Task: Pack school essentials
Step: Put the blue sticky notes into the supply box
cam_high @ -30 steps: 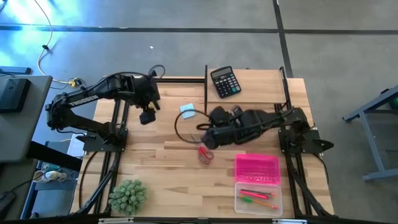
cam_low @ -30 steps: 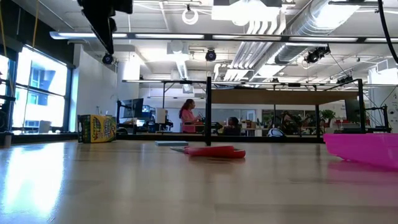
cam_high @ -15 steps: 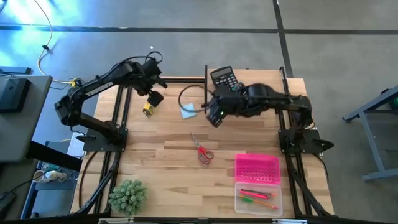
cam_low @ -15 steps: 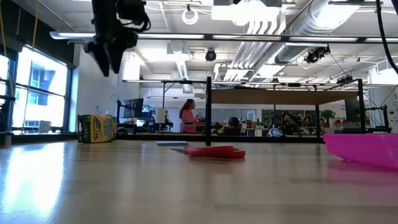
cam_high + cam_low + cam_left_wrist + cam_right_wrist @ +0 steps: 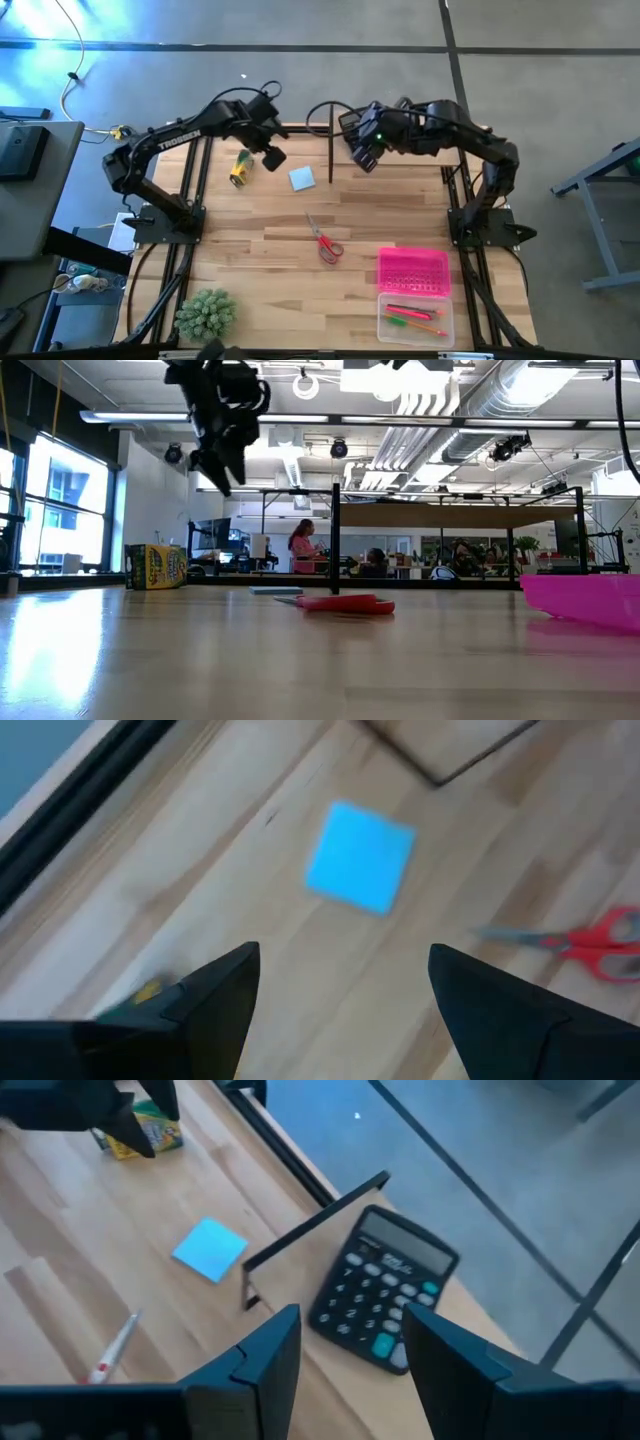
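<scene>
Left wrist view: flat light-blue square notepad [image 5: 360, 857]; both grippers' fingers spread, empty.

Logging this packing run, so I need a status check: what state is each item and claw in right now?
Left claw: open, empty, above the table near the notepad.
Right claw: open, empty, over the calculator.
Notepad: flat on the table, unpacked.
Scissors: closed, lying on the table, unpacked.
Crayon box: on the table, unpacked.
Calculator: face up.
Pink basket: empty.
Clear box: open, holding pens.
</scene>
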Controlling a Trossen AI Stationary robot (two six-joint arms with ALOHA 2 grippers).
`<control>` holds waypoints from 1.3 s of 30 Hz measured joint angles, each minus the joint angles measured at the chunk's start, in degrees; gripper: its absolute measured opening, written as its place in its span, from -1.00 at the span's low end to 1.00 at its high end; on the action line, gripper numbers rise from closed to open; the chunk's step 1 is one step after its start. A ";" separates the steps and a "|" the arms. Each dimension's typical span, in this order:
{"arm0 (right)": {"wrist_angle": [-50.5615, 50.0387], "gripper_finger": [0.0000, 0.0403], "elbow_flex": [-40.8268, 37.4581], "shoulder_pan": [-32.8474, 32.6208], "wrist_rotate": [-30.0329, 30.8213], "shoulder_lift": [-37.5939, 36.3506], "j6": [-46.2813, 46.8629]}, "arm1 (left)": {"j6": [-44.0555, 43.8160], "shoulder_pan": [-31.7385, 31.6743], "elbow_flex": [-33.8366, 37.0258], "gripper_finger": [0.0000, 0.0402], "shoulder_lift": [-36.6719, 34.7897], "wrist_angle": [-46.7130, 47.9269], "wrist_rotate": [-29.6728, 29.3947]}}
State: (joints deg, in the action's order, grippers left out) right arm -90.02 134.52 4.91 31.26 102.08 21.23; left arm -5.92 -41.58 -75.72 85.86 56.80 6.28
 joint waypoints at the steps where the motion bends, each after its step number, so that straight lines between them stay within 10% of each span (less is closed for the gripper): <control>1: 0.00 -0.18 0.00 0.37 -0.01 -0.11 -0.95 | 0.11 0.48 0.00 0.40 0.17 -1.20 0.62; 39: 1.18 -0.18 0.00 0.56 -0.50 -0.31 8.41 | 9.16 5.05 0.00 0.40 12.60 -12.08 1.62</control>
State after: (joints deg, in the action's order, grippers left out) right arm -88.84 134.52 5.48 30.76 101.78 29.65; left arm 3.25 -36.53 -75.72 98.46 44.73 7.90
